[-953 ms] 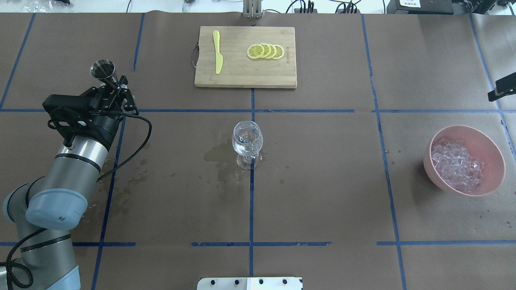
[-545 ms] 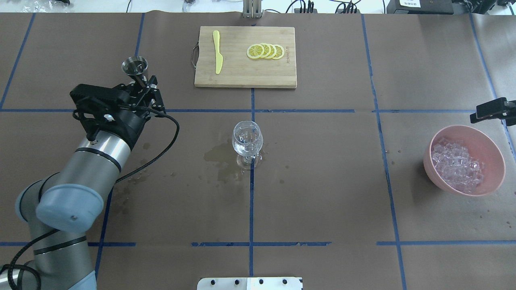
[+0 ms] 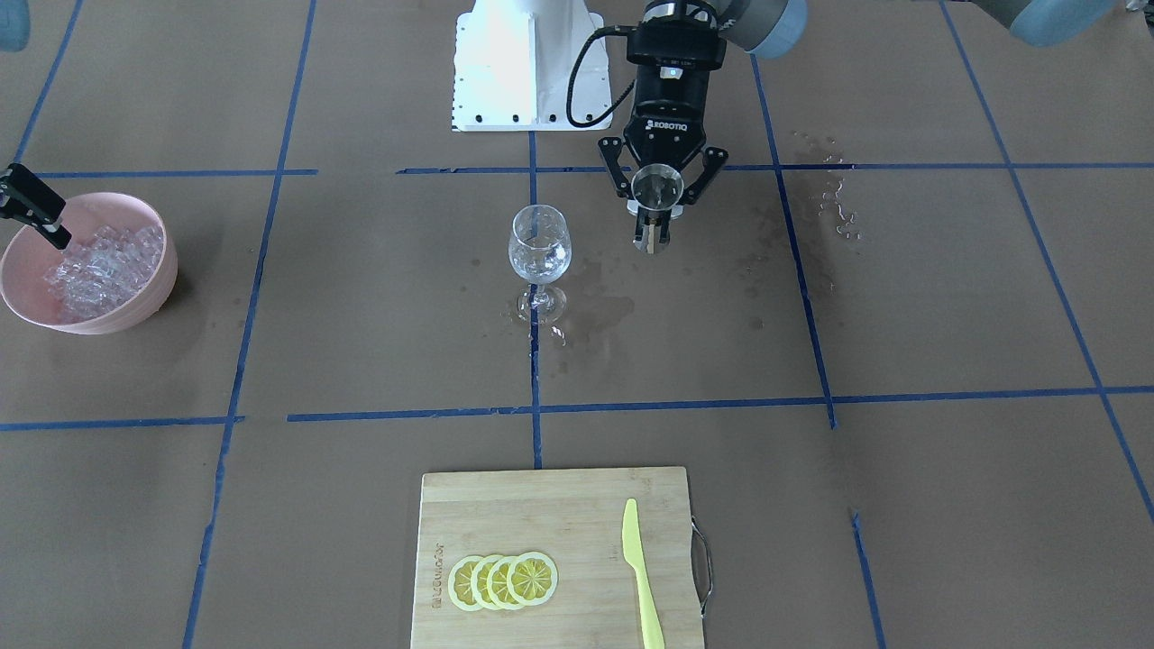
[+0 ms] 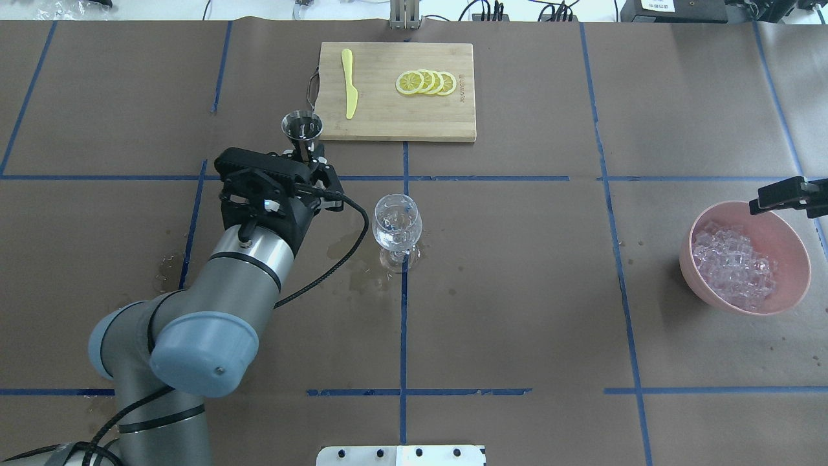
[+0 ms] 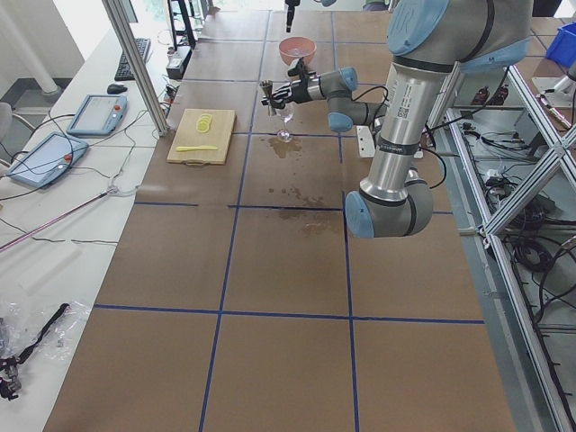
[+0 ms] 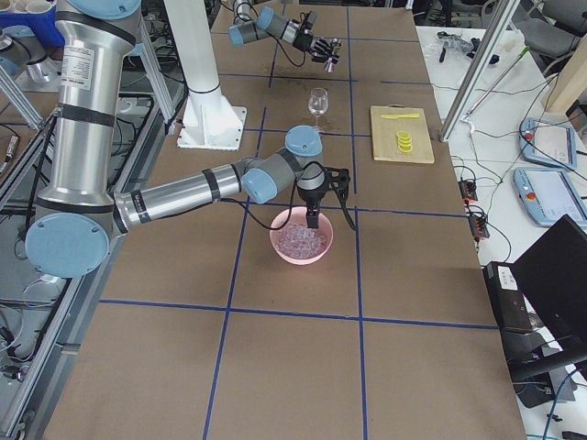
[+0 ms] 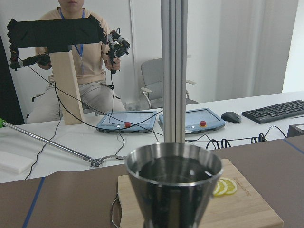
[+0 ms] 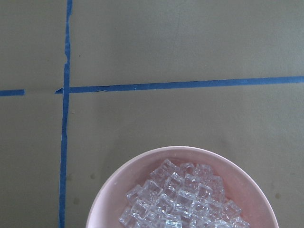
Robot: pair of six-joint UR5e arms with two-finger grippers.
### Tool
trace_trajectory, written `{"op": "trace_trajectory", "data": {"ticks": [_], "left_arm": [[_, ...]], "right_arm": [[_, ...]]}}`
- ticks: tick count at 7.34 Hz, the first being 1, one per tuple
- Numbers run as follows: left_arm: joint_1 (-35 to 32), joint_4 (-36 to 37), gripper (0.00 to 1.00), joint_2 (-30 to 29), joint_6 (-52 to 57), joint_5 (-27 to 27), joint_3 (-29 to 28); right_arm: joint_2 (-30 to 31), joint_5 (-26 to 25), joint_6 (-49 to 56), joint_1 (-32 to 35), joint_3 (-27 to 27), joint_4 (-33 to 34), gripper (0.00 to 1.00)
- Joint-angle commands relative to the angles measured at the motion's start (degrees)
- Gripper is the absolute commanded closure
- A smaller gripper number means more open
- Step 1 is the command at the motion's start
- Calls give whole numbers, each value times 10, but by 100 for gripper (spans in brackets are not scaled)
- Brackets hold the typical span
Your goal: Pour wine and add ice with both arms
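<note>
My left gripper (image 4: 309,157) is shut on the stem of a steel jigger (image 4: 302,127) and holds it upright, just left of and beyond the wine glass (image 4: 397,223). The left wrist view shows clear liquid, the wine (image 7: 173,172), inside the jigger (image 7: 173,190). In the front view the left gripper (image 3: 651,236) and jigger (image 3: 655,187) are right of the glass (image 3: 539,245). My right gripper (image 4: 779,196) hovers over the far rim of the pink bowl (image 4: 794,249) of ice (image 4: 731,265); its jaws are not readable. The ice (image 8: 183,199) fills the bowl's middle.
A wooden cutting board (image 4: 388,123) at the far centre holds lemon slices (image 4: 427,83) and a yellow knife (image 4: 349,84). Wet stains (image 4: 352,249) lie left of the glass. The white base block (image 3: 527,63) is at the robot's side.
My left arm has carried the jigger rightwards, from the table's left to close beside the glass. My right gripper has moved only a little, and slightly lower, by the bowl's rim.
</note>
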State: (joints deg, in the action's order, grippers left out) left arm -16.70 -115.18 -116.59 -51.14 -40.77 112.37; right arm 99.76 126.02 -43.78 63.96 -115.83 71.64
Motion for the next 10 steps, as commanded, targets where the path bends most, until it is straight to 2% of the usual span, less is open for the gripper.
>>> {"op": "trace_trajectory", "data": {"ticks": [1, 4, 6, 10], "left_arm": [[16, 64, 100, -30, 28, 3, -1], [30, 64, 100, -30, 96, 10, -13], [70, 64, 100, -30, 114, 86, -26], [78, 65, 100, -41, 274, 106, -37]], "right_arm": [[22, -27, -3, -26, 0, -19, 0], [23, -40, -33, -54, 0, -35, 0], [21, -40, -41, -58, 0, -39, 0], [19, -38, -46, -58, 0, -39, 0]]}}
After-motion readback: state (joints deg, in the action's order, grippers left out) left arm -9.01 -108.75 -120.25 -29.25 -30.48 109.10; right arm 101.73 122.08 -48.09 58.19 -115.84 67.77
